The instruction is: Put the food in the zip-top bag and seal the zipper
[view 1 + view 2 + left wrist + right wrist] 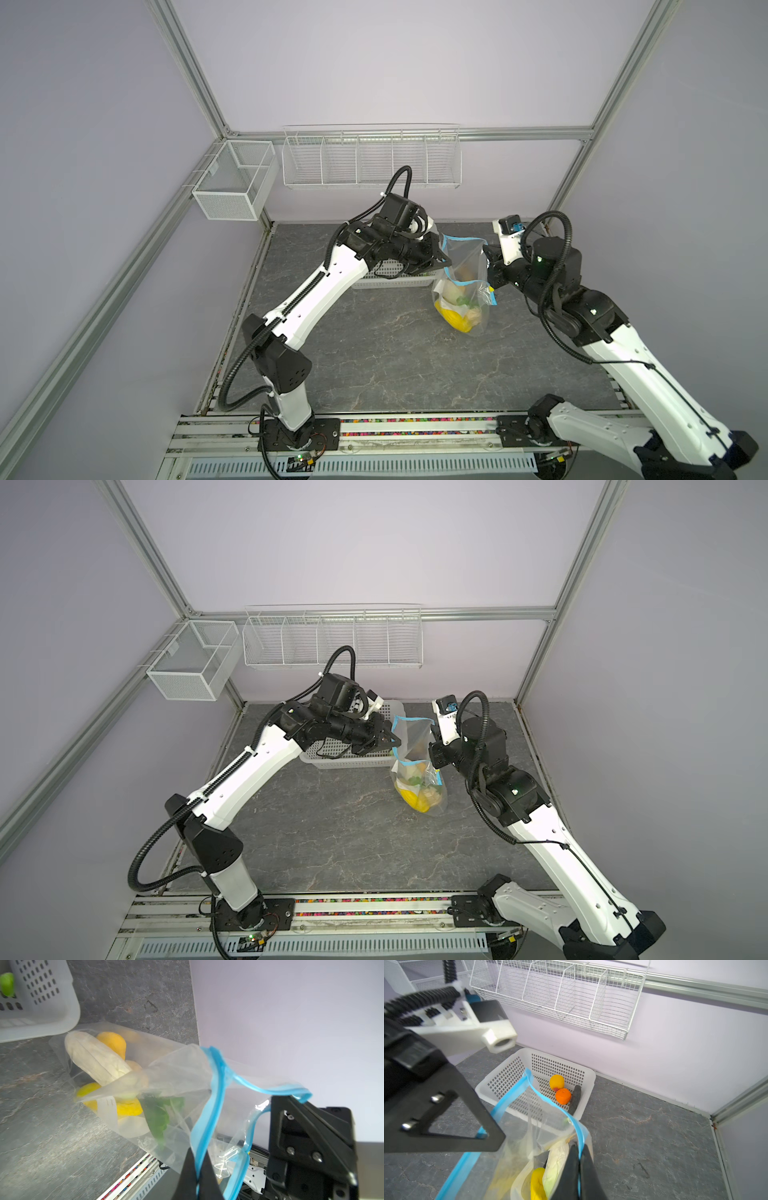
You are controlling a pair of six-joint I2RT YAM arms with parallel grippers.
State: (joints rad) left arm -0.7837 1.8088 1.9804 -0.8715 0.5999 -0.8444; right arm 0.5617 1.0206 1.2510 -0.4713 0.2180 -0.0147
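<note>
Left pincer (199, 1162) is clamping shut on the zipper (217, 1093) at one side of the bag (465, 270). Right pincer (579, 1155) is pinching the opposite side, so the mouth is gaping between them. The bag's bottom is resting on the table (374, 353) just beside the basket (588, 1079), with food (97, 1059) sitting inside. An orange piece (563, 1096), a yellow piece (556, 1082) and a dark piece (576, 1095) are lying in the basket.

Your bag (465, 262) is clear with a light-blue strip (218, 1084). The food (97, 1057) inside shows yellow, beige, orange and leafy green. The left end effector (197, 1169) and right end effector (579, 1167) are black. Beyond the right one, you see a white perforated basket (500, 1084) and a grey, pale-veined table (643, 1136).
</note>
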